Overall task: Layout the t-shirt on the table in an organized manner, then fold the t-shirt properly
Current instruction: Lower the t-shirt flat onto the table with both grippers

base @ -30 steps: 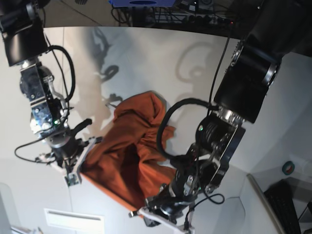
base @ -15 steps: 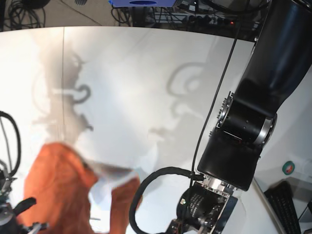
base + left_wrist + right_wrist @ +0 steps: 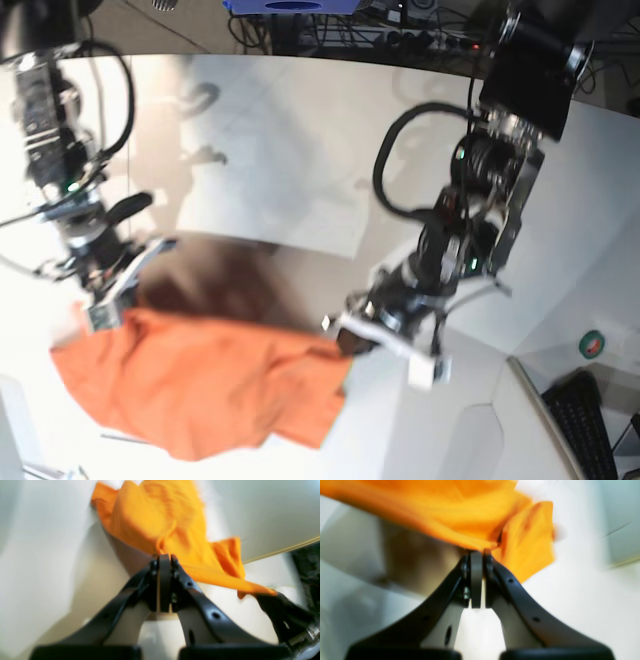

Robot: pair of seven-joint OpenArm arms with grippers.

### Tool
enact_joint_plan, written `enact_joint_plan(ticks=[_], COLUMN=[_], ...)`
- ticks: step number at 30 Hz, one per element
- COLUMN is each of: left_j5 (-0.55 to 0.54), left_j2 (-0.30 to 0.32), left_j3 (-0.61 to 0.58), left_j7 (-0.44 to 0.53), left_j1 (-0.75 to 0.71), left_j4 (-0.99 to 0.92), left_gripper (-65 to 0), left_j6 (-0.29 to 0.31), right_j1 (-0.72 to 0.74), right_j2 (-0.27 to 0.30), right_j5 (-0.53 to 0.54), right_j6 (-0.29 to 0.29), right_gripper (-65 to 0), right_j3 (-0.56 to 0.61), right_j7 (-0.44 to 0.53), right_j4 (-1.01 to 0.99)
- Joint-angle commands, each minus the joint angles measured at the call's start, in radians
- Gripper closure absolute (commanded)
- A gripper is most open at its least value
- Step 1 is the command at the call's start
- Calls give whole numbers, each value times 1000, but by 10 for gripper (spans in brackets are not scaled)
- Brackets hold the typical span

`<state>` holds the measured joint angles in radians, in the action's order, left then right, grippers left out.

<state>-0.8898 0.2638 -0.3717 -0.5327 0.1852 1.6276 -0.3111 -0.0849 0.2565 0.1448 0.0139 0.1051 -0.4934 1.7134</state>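
Note:
The orange t-shirt (image 3: pixel 200 390) hangs stretched between my two grippers over the near left of the white table (image 3: pixel 300 130). My left gripper (image 3: pixel 342 338) is shut on its left-hand edge, and my right gripper (image 3: pixel 100 318) is shut on its right-hand corner. In the left wrist view the left gripper (image 3: pixel 163 556) pinches a hem of the t-shirt (image 3: pixel 155 517), and the cloth runs taut to the other gripper at the right. The right wrist view shows the right gripper (image 3: pixel 480 552) closed on a fold of the t-shirt (image 3: pixel 470 510). Both wrist views are blurred.
A green tape roll (image 3: pixel 593 343) and a black keyboard (image 3: pixel 590 420) lie at the near right, beyond the table's edge. Cables and a blue object (image 3: pixel 290 5) sit behind the far edge. A thin seam line (image 3: pixel 282 551) crosses the tabletop.
Both arms have swung. The t-shirt, bunched in the middle a second ago, now hangs spread wider between the grippers at the near left. Both grips have held.

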Motion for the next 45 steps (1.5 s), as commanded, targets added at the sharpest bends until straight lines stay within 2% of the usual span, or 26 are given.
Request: enact_joint_plan(ticks=[1, 3, 7, 12, 17, 20, 21, 26, 31, 35, 37, 38, 40, 45], left_j5=[4, 4, 4, 4, 4, 4, 4, 4, 4, 4, 4, 4, 4, 4], left_j2=[10, 24, 24, 38, 64, 71, 76, 78, 78, 78, 78, 79, 85, 81], left_j3=[3, 4, 47, 101, 99, 102, 102, 102, 102, 102, 104, 104, 109, 228], left_j7=[24, 24, 26, 26, 26, 26, 26, 26, 26, 26, 26, 26, 26, 26], left_j1=[-29, -114, -235, -304, -315, -336, -344, -372, -401, -421, -433, -441, -459, -527], left_j4=[-2, -45, -65, -65, -66, -65, -65, -71, -65, -62, -45, -34, -5, 104], left_gripper=[0, 0, 0, 0, 0, 0, 0, 0, 0, -346, -471, -510, -548, -550], left_j6=[3, 5, 7, 7, 7, 7, 7, 7, 7, 7, 7, 7, 7, 7], right_j1=[-3, -40, -118, -194, -289, -384, -407, -431, -359, -293, -264, -255, -249, -255], right_j2=[-16, -82, -164, -219, -220, -214, -211, -184, -188, -190, -190, -190, -190, -191], right_j5=[-21, -21, -21, -20, -18, -20, -20, -17, -15, -15, -15, -15, -15, -7], right_j6=[27, 27, 27, 27, 27, 27, 27, 28, 28, 28, 27, 27, 27, 27], right_gripper=[0, 0, 0, 0, 0, -174, -212, -201, -204, -204, -203, -201, -201, -216], right_j3=[-11, -11, -9, -9, -9, -9, -11, -74, -180, -229, -239, -242, -242, -244], right_j7=[26, 26, 26, 25, 20, -1, -15, -17, -21, -21, -21, -21, -21, -15], right_j4=[-20, -85, -109, -109, -52, 43, 70, 121, 118, 56, 6, -16, -52, -94])
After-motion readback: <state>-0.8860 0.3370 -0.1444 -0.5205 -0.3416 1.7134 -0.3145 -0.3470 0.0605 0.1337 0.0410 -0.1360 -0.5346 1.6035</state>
